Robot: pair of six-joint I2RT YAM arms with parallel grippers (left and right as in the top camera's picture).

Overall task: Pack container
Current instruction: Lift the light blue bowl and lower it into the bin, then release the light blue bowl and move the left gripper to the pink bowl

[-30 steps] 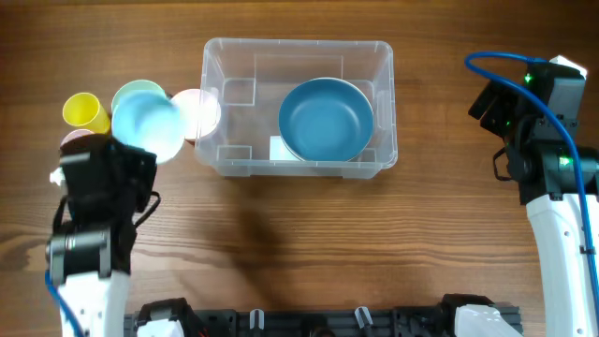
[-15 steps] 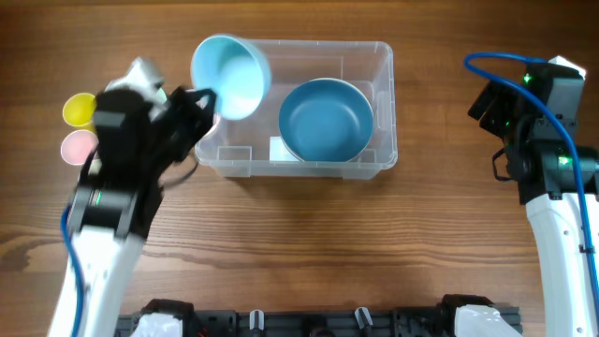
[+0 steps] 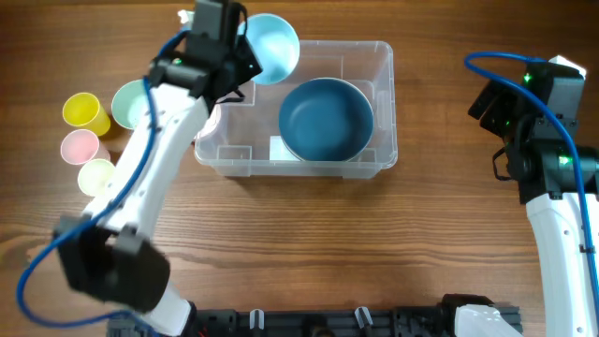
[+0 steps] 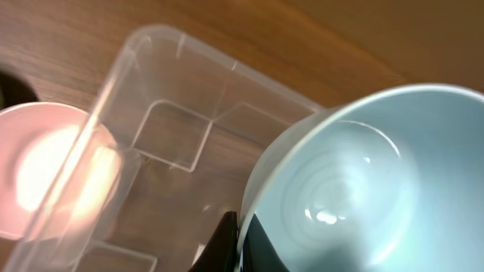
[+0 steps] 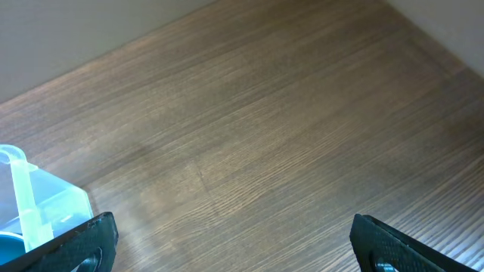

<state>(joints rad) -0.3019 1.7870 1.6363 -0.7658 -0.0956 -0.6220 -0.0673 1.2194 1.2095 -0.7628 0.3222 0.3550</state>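
The container (image 3: 387, 103), a clear tub, stands at the table's middle back with a dark blue bowl (image 3: 326, 119) in its right half. My left gripper (image 3: 245, 54) is shut on the rim of a light blue bowl (image 3: 272, 46), which hangs tilted over the tub's back left corner. In the left wrist view the black fingers (image 4: 225, 243) pinch that bowl's (image 4: 363, 189) edge above the tub's bare left floor (image 4: 174, 136). At the far right my right gripper (image 5: 234, 245) stands open over bare wood, nothing between its fingers.
Left of the tub stand a yellow cup (image 3: 82, 112), a pink cup (image 3: 80, 146), a pale cup (image 3: 95, 175) and a green bowl (image 3: 131, 101). A pink bowl (image 4: 45, 166) sits against the tub's left wall. The tub's corner (image 5: 30, 204) shows in the right wrist view.
My left arm lifted the light blue bowl from beside the cups and swung it right and back, to above the container's back left corner. The right arm has not moved.
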